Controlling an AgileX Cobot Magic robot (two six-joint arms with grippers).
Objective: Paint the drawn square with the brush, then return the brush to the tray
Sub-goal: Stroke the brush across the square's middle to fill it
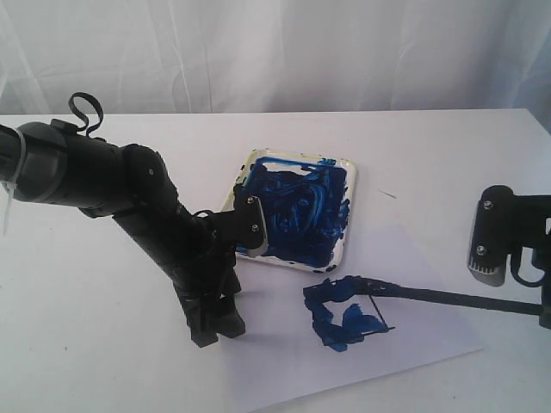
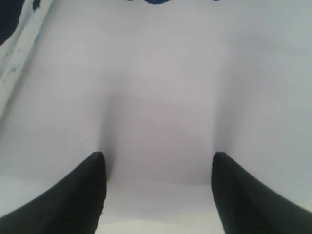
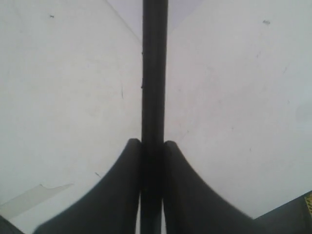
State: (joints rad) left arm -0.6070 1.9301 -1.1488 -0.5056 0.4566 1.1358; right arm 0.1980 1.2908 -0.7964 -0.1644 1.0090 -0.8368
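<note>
Right wrist view: my right gripper (image 3: 153, 144) is clamped on the brush (image 3: 154, 73) handle, shaft running straight out ahead; exterior view: the tip reaches the drawn square (image 1: 353, 314), already smeared blue; the tray (image 1: 350, 215) lies past the tip, farther out; my left gripper (image 2: 158, 158) is spread wide, empty, low on the paper (image 1: 284, 361), probably pinning the sheet while I paint

Exterior: high, over table (image 1: 86, 344); wrist views: close, downward; left shares tray (image 2: 23, 48).
</note>
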